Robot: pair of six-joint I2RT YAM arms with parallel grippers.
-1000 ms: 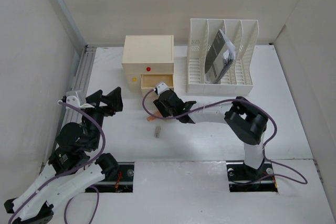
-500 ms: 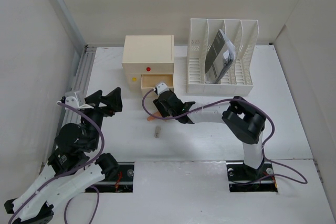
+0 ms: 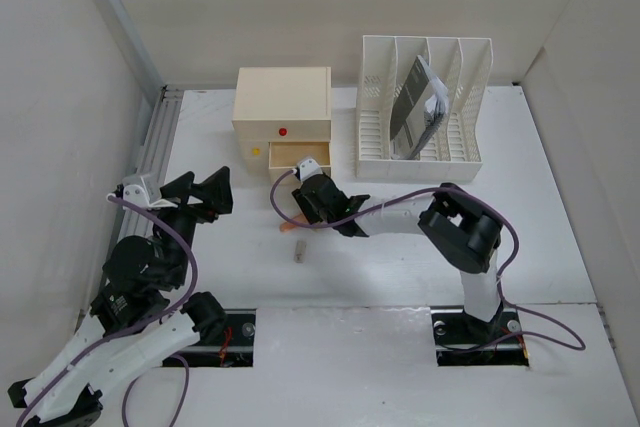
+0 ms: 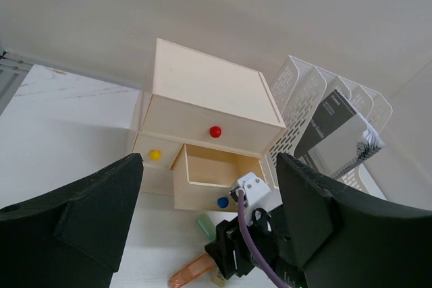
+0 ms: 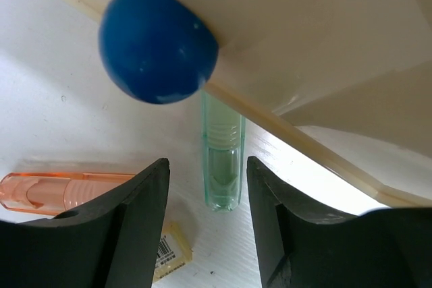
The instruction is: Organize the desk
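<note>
The white desk [image 3: 400, 237] carries loose small items in front of a cream drawer box [image 3: 282, 112]. Its lower right drawer [image 3: 300, 157], with a blue knob [image 5: 158, 52], stands open. A pale green tube [image 5: 223, 166] lies on the desk under the drawer front, between my right gripper's [image 5: 208, 163] open fingers and apart from both. An orange tube [image 5: 61, 192] and a small yellow barcoded piece [image 5: 169, 254] lie to its left. My left gripper [image 3: 200, 187] is open and empty, raised left of the box.
A white slotted file rack [image 3: 420, 112] with a dark booklet stands at the back right. A small grey piece [image 3: 298, 250] lies nearer the front. The box also has a red knob [image 4: 214, 131] and a yellow knob [image 4: 155, 155]. Walls close in the sides.
My right arm has edged slightly left, closer to the open drawer's front. The left arm has barely moved.
</note>
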